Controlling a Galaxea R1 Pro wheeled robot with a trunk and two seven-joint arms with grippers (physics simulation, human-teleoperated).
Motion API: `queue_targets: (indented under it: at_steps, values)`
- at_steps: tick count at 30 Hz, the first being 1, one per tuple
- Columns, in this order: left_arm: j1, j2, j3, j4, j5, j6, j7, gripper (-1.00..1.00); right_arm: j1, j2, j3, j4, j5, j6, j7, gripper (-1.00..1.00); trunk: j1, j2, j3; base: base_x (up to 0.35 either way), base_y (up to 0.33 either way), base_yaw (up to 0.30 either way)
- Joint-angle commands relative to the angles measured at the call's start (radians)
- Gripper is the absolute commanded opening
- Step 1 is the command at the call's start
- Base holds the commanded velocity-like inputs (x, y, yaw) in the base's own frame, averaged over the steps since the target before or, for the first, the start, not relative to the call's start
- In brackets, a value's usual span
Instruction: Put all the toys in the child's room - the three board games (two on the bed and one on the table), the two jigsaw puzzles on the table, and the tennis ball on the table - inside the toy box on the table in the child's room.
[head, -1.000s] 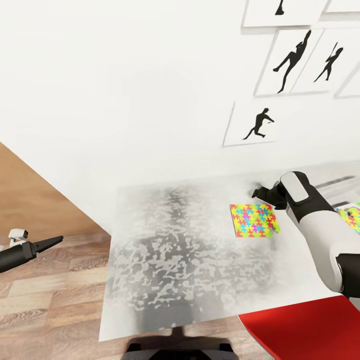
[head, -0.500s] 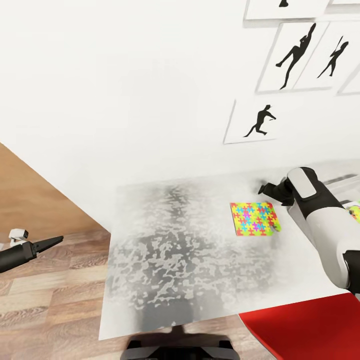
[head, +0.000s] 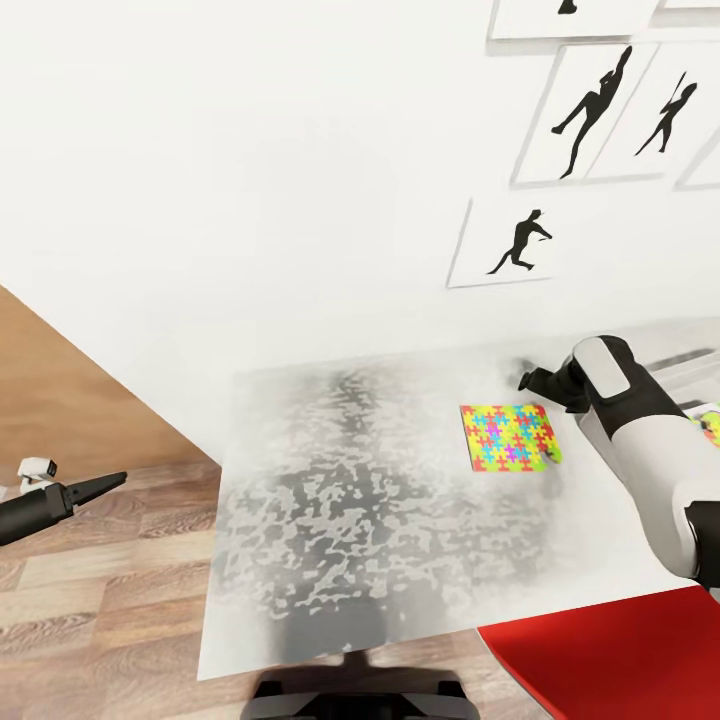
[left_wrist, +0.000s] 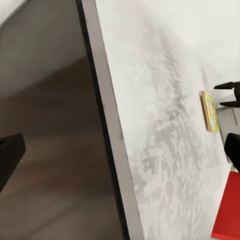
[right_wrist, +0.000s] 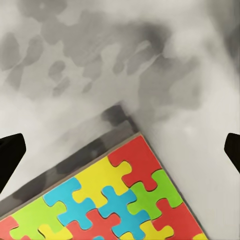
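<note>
A jigsaw puzzle (head: 506, 437) lies flat on the light-grey table (head: 350, 500), right of its middle. My right gripper (head: 530, 378) hovers open just beyond the puzzle's far right corner. In the right wrist view that gripper (right_wrist: 121, 148) has its fingertips spread wide above a corner of the puzzle (right_wrist: 115, 200). A second puzzle (head: 712, 425) peeks out past my right forearm at the picture's edge. A small yellow-green shape (head: 553, 458), perhaps the tennis ball, touches the first puzzle's near right corner. My left gripper (head: 105, 482) hangs open off the table's left side, above the floor. The board games and bed are out of view.
A red surface (head: 620, 660) juts in at the table's near right corner. The white wall behind carries black silhouette pictures (head: 520, 245). Wood-plank floor (head: 90, 600) lies left of the table edge (left_wrist: 107, 150). Pale grey ridges (head: 690, 362) behind my right arm are too cropped to identify.
The head view shifted slightly. My right arm drew a little to the right, its gripper staying open beyond the puzzle. The puzzle and left arm have not moved.
</note>
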Motion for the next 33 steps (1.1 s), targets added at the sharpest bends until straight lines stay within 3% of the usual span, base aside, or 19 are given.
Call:
queue_targets:
  at_steps: [1, 33]
  values:
    - [-0.001, 0.000, 0.002, 0.000, -0.007, 0.011, -0.007, 1.00, -0.001, -0.002, 0.007, -0.001, -0.004, 0.004, -0.009, 1.00, 0.001, -0.002, -0.001, 0.000, 0.000, 0.000]
    - [-0.001, 0.000, 0.002, 0.000, -0.007, 0.010, -0.007, 1.00, -0.001, 0.005, 0.007, 0.003, -0.003, 0.004, -0.009, 1.00, 0.001, -0.002, -0.023, 0.000, 0.000, 0.000]
